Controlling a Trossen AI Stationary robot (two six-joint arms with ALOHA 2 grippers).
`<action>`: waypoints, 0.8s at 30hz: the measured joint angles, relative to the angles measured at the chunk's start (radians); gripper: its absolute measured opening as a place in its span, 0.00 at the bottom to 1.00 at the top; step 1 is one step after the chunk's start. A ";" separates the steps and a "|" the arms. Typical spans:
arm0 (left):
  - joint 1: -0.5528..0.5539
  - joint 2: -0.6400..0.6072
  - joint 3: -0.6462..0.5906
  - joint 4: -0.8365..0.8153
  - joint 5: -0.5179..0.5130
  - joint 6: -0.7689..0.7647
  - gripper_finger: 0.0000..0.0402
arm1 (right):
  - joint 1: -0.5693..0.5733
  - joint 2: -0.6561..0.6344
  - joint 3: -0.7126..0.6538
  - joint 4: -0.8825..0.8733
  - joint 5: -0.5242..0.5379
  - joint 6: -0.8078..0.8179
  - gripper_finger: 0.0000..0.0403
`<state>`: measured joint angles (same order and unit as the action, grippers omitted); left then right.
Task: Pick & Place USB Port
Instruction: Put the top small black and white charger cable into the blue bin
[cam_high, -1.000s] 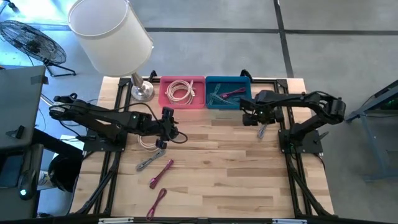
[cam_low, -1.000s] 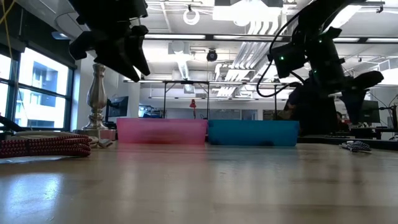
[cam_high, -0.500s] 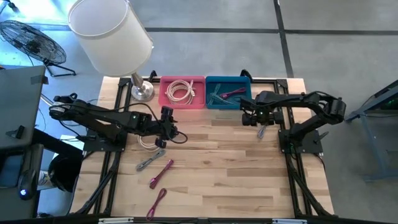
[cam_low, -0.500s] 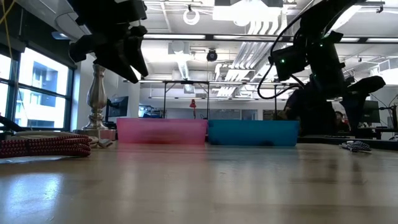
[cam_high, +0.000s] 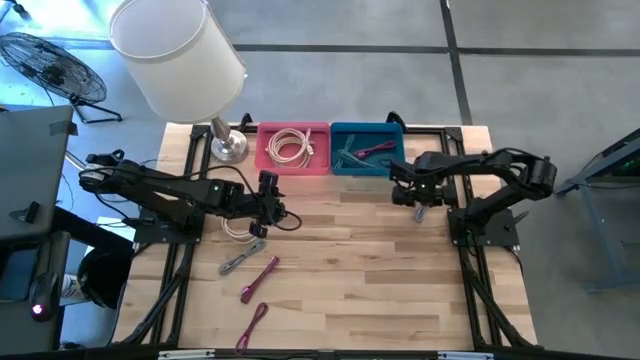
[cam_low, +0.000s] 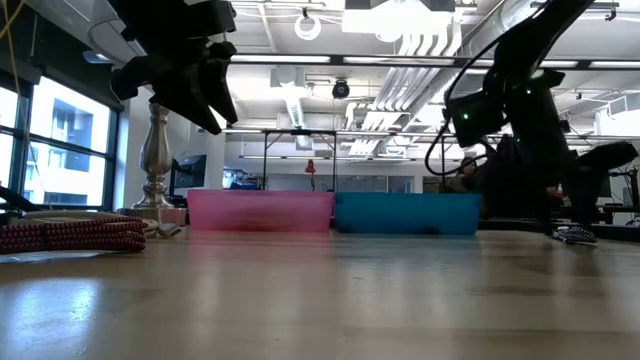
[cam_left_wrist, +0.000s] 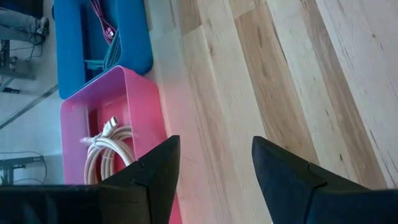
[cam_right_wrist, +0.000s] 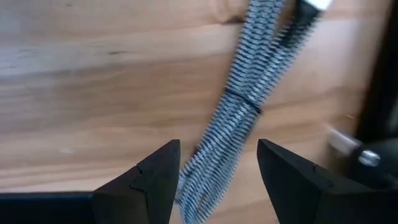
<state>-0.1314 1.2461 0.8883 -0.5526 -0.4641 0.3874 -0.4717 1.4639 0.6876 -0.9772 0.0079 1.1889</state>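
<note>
The right gripper (cam_right_wrist: 214, 180), fingers spread wide, hangs over the braided cable (cam_right_wrist: 239, 118) lying on the surface (cam_right_wrist: 93, 81) (light, limp, probably floppy), best pinched at its bundled, tied middle.

a white-shaded lamp (cam_high: 178, 55) is standing at the table's (cam_high: 380, 280) back left corner, its silver base (cam_high: 228, 147) sitting just beside the pink bin and its silver stem showing in the low view too. off the table, a black fan (cam_high: 50, 62) is resting on the grey floor (cam_high: 520, 80) beyond the left edge. in the low view, ceiling lights (cam_low: 390, 18) are glowing over the room behind the table, and windows (cam_low: 60, 140) are showing on the left.
</note>
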 joint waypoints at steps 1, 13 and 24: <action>0.000 0.000 0.000 0.000 0.000 0.000 0.48 | 0.000 0.000 -0.011 0.022 -0.002 -0.001 0.51; 0.000 0.000 0.000 0.000 0.000 0.000 0.48 | -0.032 -0.006 -0.087 0.156 -0.027 -0.119 0.42; 0.000 0.000 0.000 0.000 0.000 -0.004 0.48 | -0.029 -0.016 -0.088 0.135 -0.021 -0.289 0.05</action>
<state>-0.1316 1.2461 0.8883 -0.5529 -0.4644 0.3832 -0.5006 1.4480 0.5994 -0.8418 -0.0131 0.8996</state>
